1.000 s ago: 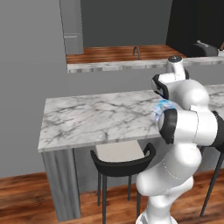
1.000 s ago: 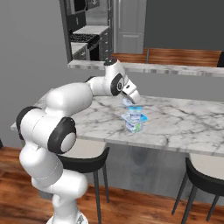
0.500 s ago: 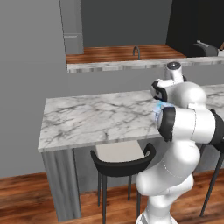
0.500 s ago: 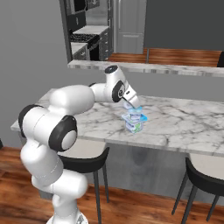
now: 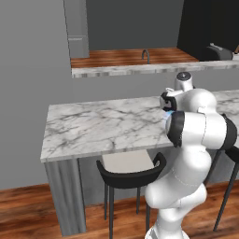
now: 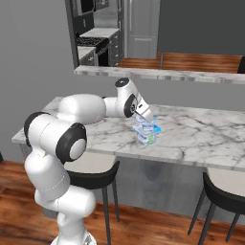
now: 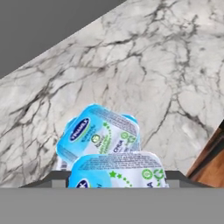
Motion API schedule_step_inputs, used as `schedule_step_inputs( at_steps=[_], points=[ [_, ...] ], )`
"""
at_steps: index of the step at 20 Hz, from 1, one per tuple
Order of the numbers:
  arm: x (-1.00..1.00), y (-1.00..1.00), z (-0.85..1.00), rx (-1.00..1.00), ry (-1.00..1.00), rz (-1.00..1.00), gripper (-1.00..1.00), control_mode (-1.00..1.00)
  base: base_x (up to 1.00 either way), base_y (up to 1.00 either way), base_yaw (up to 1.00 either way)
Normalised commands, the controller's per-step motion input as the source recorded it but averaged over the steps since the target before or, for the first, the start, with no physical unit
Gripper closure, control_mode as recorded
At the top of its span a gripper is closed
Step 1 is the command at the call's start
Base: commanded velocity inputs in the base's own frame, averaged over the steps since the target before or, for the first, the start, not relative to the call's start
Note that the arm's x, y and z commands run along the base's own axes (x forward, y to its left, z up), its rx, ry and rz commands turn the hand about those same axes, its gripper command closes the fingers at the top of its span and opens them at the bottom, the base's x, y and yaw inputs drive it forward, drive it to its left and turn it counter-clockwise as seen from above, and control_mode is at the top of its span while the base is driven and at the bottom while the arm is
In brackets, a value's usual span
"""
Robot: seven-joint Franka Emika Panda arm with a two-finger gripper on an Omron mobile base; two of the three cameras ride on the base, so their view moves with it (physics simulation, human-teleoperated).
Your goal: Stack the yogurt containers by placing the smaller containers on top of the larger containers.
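Since a second ago the arm has swung lower and closer over the tubs, its hand tipping down toward them, and the tub at the gripper has come down with it, while the others sit where they were.

Nearest the hand camera is one yogurt container [image 7: 117,169], its blue and white lid cut off by the bottom of the hand view. Just behind it, touching or nearly so, lies a second tub [image 7: 98,134] with its lid tilted toward the camera. In the right base view the two read as one small pile [image 6: 146,133] on the marble counter [image 6: 201,134], with the gripper [image 6: 147,118] directly above it.

The jaws appear to stand apart, and the tips are hidden, but the near tub is between them.

This looks like the lowering of a smaller container onto the others. Next the fingers would have to set it down there and let go.

The far lid carries a dark blue oval logo with white lettering and small green marks, but the words are too blurred to read.

Beyond, a second counter with a faucet [image 5: 145,55] stands well apart.
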Motion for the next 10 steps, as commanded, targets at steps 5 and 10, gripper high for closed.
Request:
schedule_step_inputs(
  at_steps=[5,10],
  points=[
    [0.23,-0.07,-0.01,0.00,-0.01,0.00,1.00,-1.00,0.00,0.00,0.00],
    [0.25,-0.07,0.00,0.00,0.00,0.00,1.00,-1.00,0.00,0.00,0.00]
  ],
)
